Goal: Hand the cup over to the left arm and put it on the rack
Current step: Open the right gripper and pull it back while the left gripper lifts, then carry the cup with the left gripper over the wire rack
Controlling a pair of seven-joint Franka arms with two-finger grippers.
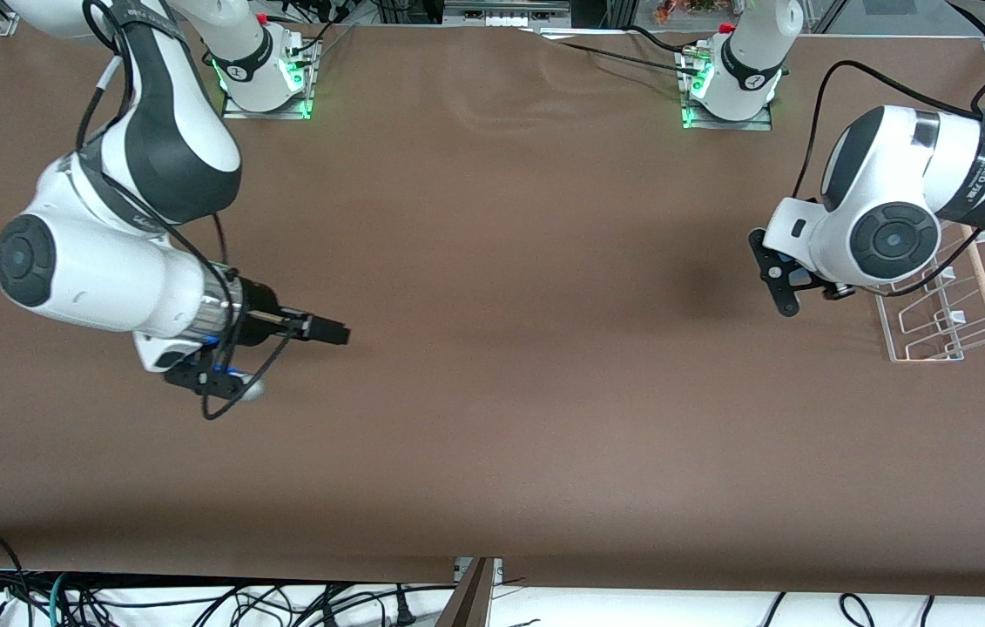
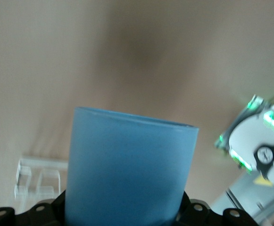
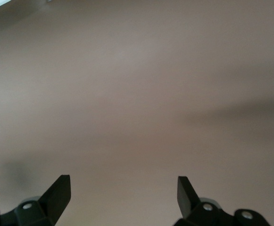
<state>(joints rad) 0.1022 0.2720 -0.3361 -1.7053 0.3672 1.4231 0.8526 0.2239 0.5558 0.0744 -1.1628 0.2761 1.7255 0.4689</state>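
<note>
Toward the right arm's end of the brown table [image 1: 492, 409], the right gripper [image 1: 331, 331] hangs in the air with its 2 fingers [image 3: 56, 193] spread wide and nothing between them. At the left arm's end, the left gripper [image 2: 122, 217] is clamped on the cup [image 2: 129, 172], held above the table just beside the rack [image 1: 945, 322]; the cup's long axis runs across the direction the fingers point, its side facing the wrist.
</note>
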